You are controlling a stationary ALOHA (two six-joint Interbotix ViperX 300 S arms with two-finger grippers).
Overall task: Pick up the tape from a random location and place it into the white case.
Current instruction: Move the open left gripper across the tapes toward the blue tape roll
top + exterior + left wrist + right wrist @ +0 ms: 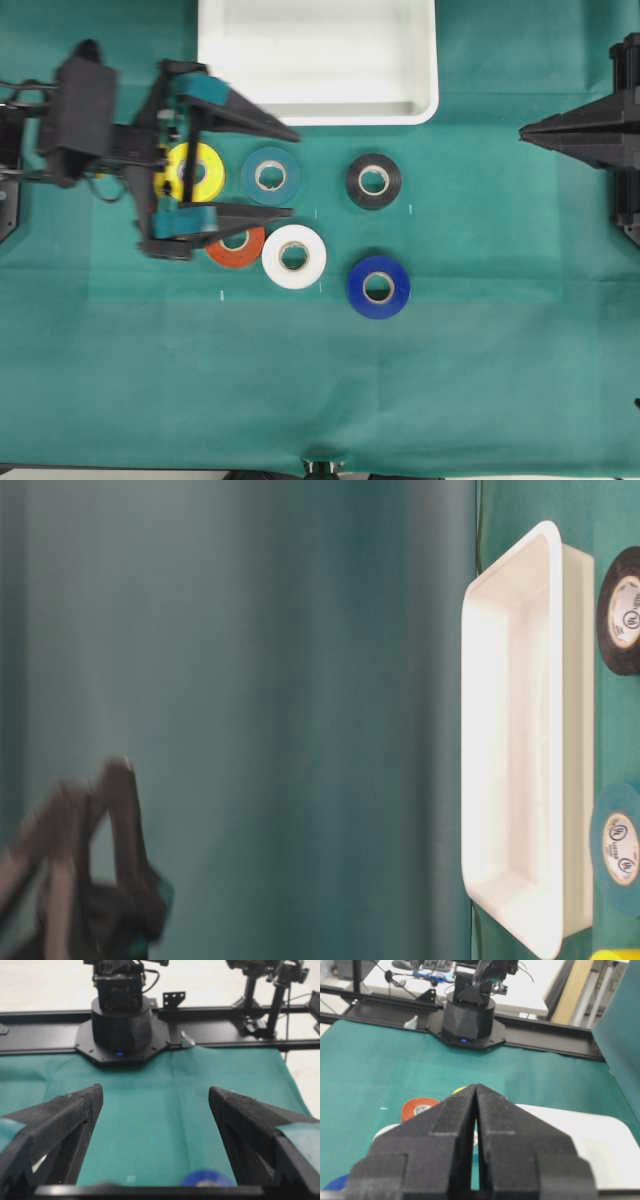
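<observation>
Reaching in, nothing grabbed yet
We're hovering the wide-open, empty left gripper well short of the royal-blue tape roll; shallow white plastic case is sitting empty, right gripper pinched closed.

Tape well below case (outside it)

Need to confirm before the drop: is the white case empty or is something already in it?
Empty, as far as visible. The white case shows a bare floor in the overhead view; its top edge is cropped. The tape lies flat on the cloth.

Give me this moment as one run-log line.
left tool: open, over yellow/teal rolls | right tool: shut, parked | tape: on cloth, untouched | white case: empty
</observation>
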